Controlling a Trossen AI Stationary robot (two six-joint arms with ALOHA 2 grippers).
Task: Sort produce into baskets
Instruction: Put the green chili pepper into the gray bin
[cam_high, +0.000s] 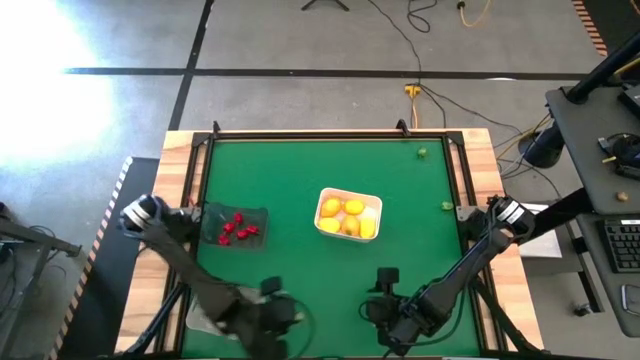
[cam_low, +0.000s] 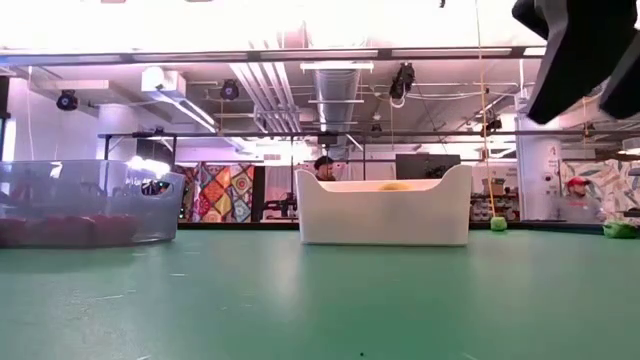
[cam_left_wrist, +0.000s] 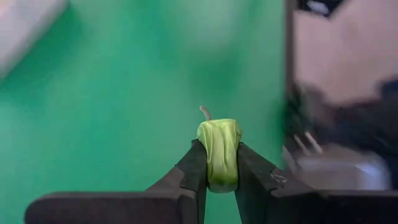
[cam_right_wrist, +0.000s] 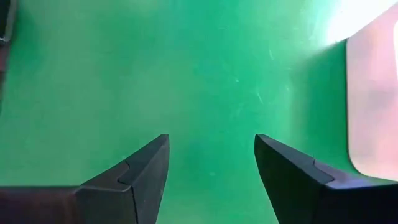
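The left gripper (cam_left_wrist: 219, 180) is clamped on a small green produce piece (cam_left_wrist: 219, 149) with a thin pale stem, pinched upright between its two dark fingers (cam_left_wrist: 194, 168). From overhead, this gripper (cam_high: 275, 310) hangs over the near left part of the green table (cam_high: 300, 180), close to a clear pale basket (cam_high: 205, 318) that is mostly hidden beneath the arm.

The right gripper (cam_right_wrist: 211, 162) hovers over bare green mat with its fingers spread wide apart and nothing between them; overhead it sits near the table's front edge, right of centre (cam_high: 385, 290).

A white basket (cam_high: 349, 215) at the table's middle holds several yellow rounds (cam_high: 342, 208). A dark see-through basket (cam_high: 234, 225) to its left holds small red pieces (cam_high: 238, 229). Two more green pieces lie loose: one near the far right corner (cam_high: 422, 153), another by the right edge (cam_high: 446, 206).
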